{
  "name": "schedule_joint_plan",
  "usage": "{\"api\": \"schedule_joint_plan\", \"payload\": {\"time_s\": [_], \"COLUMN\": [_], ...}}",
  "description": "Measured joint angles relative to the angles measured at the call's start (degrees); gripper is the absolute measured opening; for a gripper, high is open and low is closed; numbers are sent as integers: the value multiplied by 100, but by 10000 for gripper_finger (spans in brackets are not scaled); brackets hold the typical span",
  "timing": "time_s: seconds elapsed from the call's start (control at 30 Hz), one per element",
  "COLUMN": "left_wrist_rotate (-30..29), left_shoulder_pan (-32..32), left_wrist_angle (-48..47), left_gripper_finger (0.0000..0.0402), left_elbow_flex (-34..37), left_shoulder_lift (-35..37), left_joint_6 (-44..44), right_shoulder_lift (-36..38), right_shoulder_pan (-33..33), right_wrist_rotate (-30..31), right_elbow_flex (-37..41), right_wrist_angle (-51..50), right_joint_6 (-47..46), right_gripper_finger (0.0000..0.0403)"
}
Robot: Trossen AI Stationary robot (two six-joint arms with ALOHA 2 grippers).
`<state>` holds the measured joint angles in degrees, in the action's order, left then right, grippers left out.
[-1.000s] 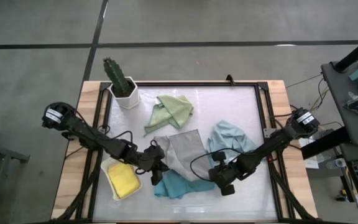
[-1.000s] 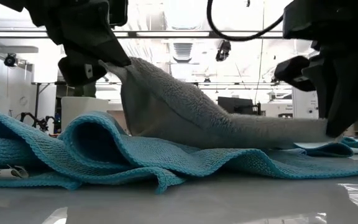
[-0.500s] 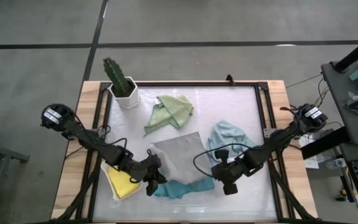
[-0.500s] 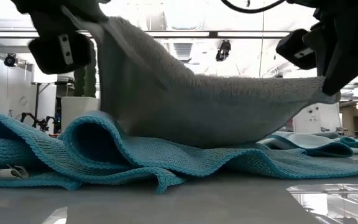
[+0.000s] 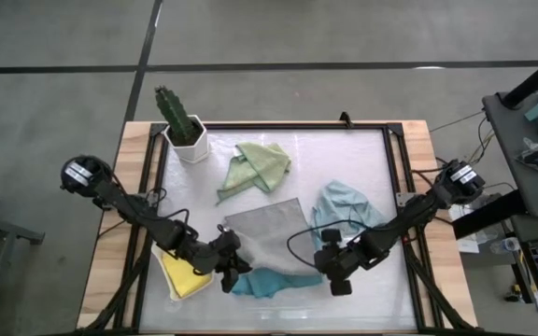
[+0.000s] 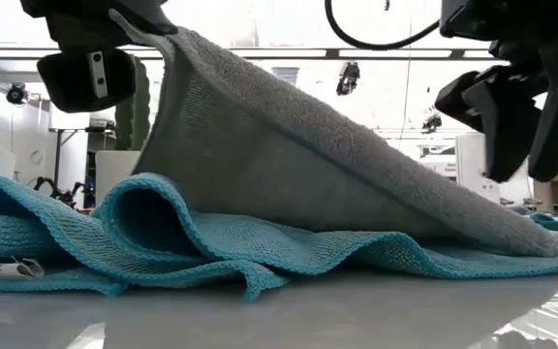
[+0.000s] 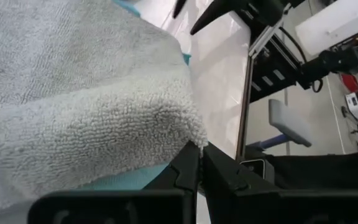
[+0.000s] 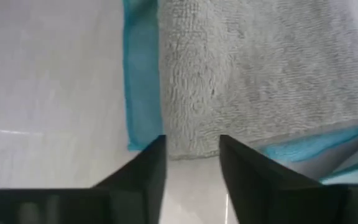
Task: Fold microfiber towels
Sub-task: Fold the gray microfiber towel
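Left gripper [image 7: 197, 155] is pinched tight on one corner of the grey towel [image 5: 267, 233], holding that corner up off the bench [image 5: 344, 159] at the near-left of the cloth. In the low view the cloth hangs from that gripper [image 6: 139, 29] as a slack slope w/ the far end flat on the surface, so it reads as very light, soft, no stiffness at all. Looped pile looks grippy, not slick; nothing fragile.

Right gripper [image 8: 191, 155] stands part open just above the grey towel's other near corner, holding nothing; the corner lies between its fingers on the bench, next to a teal edge. In the high view it [image 5: 334, 280] sits near the front edge, right of the cloth.

Grey towel lies about mid-bench, its near part overlapping the teal towel [image 5: 274, 280]. Best hold, in my view: corners or hem edge, thin enough for narrow jaws; grabbing mid-cloth would prob bunch it. Risk: the pile may drag the teal one along, since they touch.

Others: sage green towel [image 5: 258, 166] crumpled further back, pale blue towel [image 5: 344, 210] to the right, yellow towel [image 5: 183, 275] in the white tray [image 5: 164, 250] at left, partly under the left arm. Potted cactus [image 5: 180, 121] at back-left corner.

Labels: small white tag [image 6: 3, 270] on the teal towel's hem in the low view, dark print on it, can't read. No other legible writing.
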<state>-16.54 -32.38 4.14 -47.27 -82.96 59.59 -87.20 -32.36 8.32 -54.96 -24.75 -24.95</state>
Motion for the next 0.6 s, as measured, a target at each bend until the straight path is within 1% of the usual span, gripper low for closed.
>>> {"api": "schedule_joint_plan", "payload": {"time_s": [0.13,0.23,0.43,0.6], "left_wrist_rotate": [-2,-2,-33,-80], "left_shoulder_pan": [-11,-24,-26,-26], "left_wrist_angle": [20,25,22,49], "left_gripper_finger": [0,0,0,0], "left_elbow_flex": [0,0,0,3], "left_shoulder_lift": [66,109,123,125], "left_joint_6": [0,0,0,-42], "right_shoulder_lift": [-3,-2,-147,-688], "right_shoulder_pan": [0,-11,-15,-15], "right_wrist_rotate": [72,64,65,28], "right_elbow_flex": [0,0,171,182], "right_wrist_angle": [93,332,697,921], "right_joint_6": [35,76,32,41], "right_gripper_finger": [200,219,226,224]}}
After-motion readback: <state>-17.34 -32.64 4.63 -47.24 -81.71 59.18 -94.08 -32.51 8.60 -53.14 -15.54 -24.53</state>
